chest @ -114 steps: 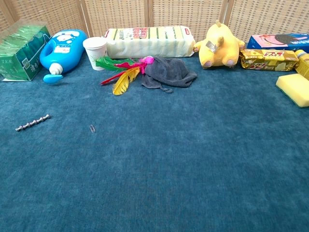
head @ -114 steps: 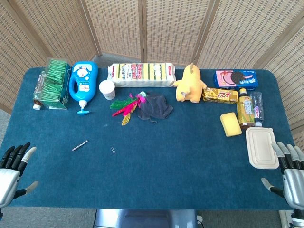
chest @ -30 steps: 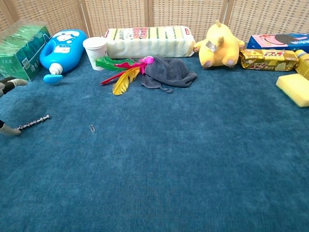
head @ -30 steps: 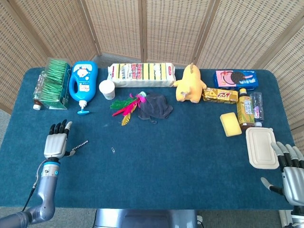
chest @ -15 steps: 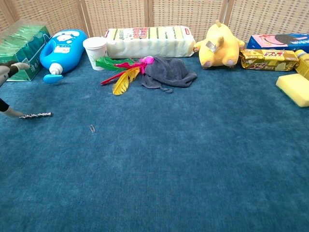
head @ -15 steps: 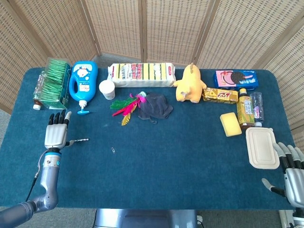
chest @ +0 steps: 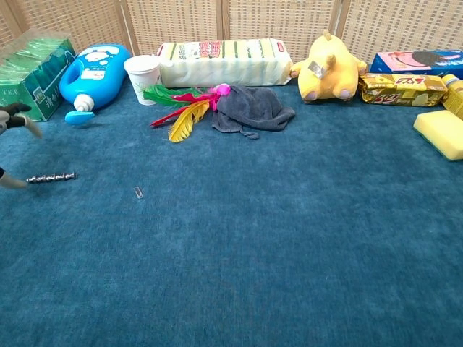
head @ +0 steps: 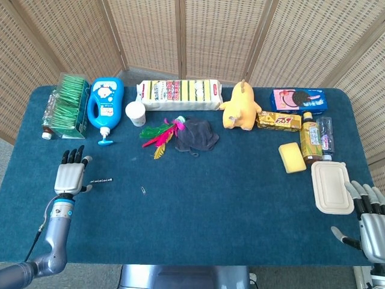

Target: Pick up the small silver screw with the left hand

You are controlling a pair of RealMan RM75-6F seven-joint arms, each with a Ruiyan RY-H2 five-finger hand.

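A: My left hand is moving, fingers apart, gripping nothing, thumb tip just beside the screw

B: Screw lifted?

A: No, flat on the blue surface, near the paperclip. Right hand spread at the surface's right edge, beside the lidded container

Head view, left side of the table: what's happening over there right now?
The left robot hand is moving at the blue tabletop, its thumb at the near end of the small silver screw, fingers spread. The screw lies flat on the cloth and does not look lifted. A small paper clip lies just beyond it. The right robot hand hovers open above the table's right edge, beside the lidded container.
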